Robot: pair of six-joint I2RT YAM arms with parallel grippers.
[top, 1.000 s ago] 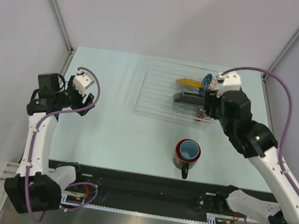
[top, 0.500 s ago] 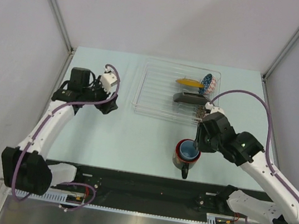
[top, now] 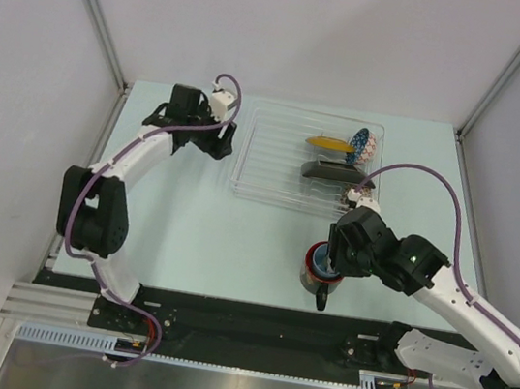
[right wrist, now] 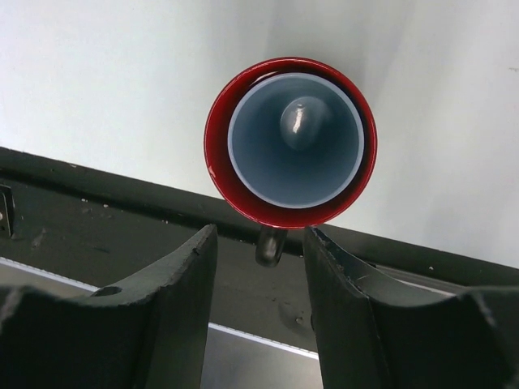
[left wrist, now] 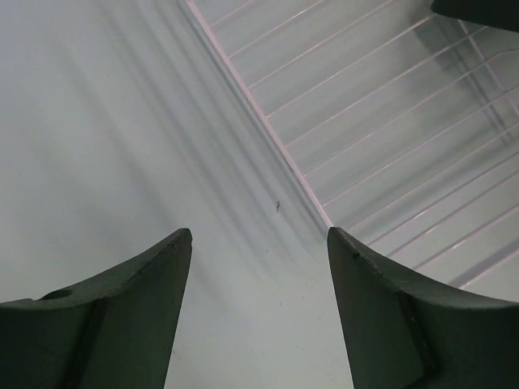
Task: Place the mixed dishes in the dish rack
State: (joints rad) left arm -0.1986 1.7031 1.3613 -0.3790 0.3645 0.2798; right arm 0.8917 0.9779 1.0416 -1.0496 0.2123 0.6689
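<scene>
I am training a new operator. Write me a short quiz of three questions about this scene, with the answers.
1. True or false: the light blue cup sits inside the dark red-lined mug.
2. Which dish is already in the dish rack? A. the small round yellow plate. B. the mug. C. the cup.
3. Fill in: the left gripper, beside the rack, has its jaws ___.
Key: 1 true; 2 A; 3 open.

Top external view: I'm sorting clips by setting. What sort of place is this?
Probably a lab robot workcell, not a kitchen. Plain panel walls on metal framing enclose a pale table. A left arm and a right arm are bolted at its near edge, and a clear dish rack stands on it.
</scene>
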